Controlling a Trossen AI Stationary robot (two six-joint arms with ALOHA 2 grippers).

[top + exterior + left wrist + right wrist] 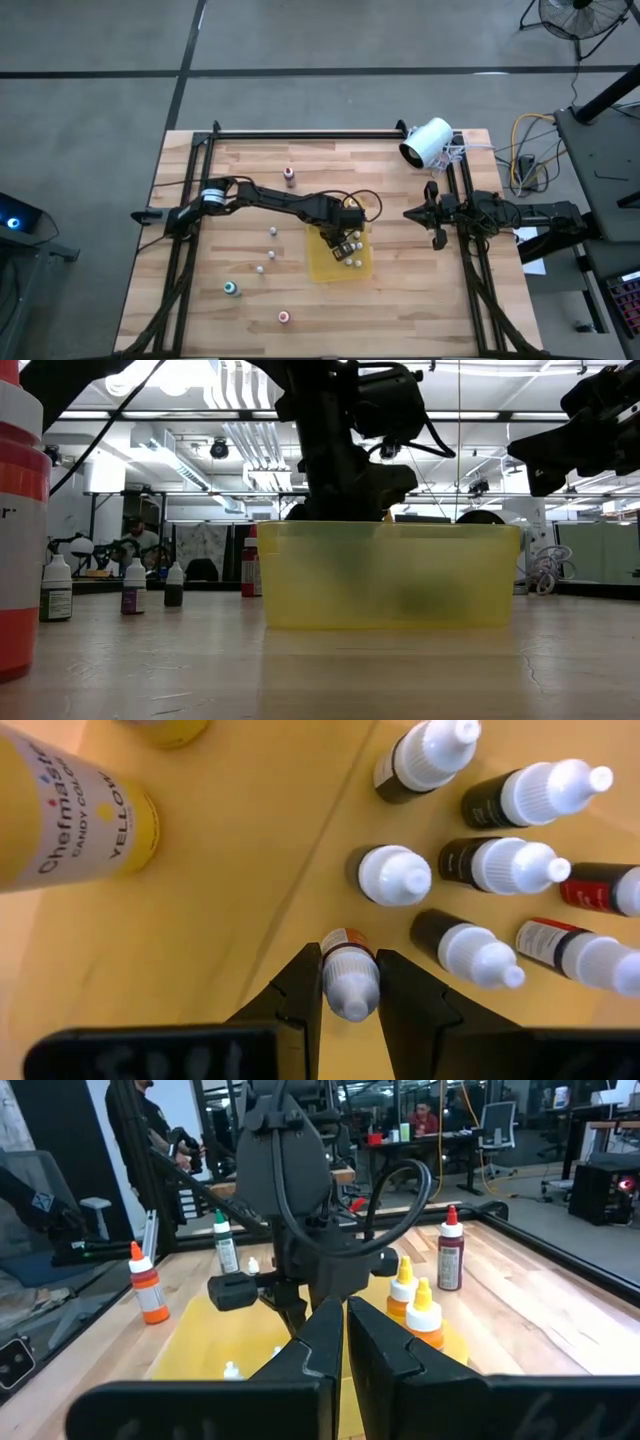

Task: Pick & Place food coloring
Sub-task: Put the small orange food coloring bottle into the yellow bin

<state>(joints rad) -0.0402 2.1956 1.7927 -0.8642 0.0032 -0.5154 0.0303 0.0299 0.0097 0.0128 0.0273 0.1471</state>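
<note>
The food coloring is a set of little bottles. Several small white-capped ones (395, 875) stand in a yellow tray (322, 268), along with two bigger yellow bottles (70, 820). Others stand loose on the table: maroon (289, 176), teal (231, 289), pink (284, 318) and small whitish ones (272, 232). My left gripper (350, 1005) (347, 240) hangs over the tray, shut on one small bottle (348, 965). My right gripper (345, 1330) (420, 213) waits shut at the table's right edge, holding nothing. My left gripper pinches a small bottle with an orange-brown label by its white cap (350, 985), one finger (300, 990) on each side. The fingers come from above, pointing down into the tray. The bottle stays upright; whether its base rests on the tray floor, I cannot tell.
A big white cylinder device (427, 142) lies at the far right corner, with cables beside it. The tray has low translucent walls (390, 575). An orange-topped bottle (20, 510) stands close to the low camera. Bare wood lies between the tray and the table's right edge.
</note>
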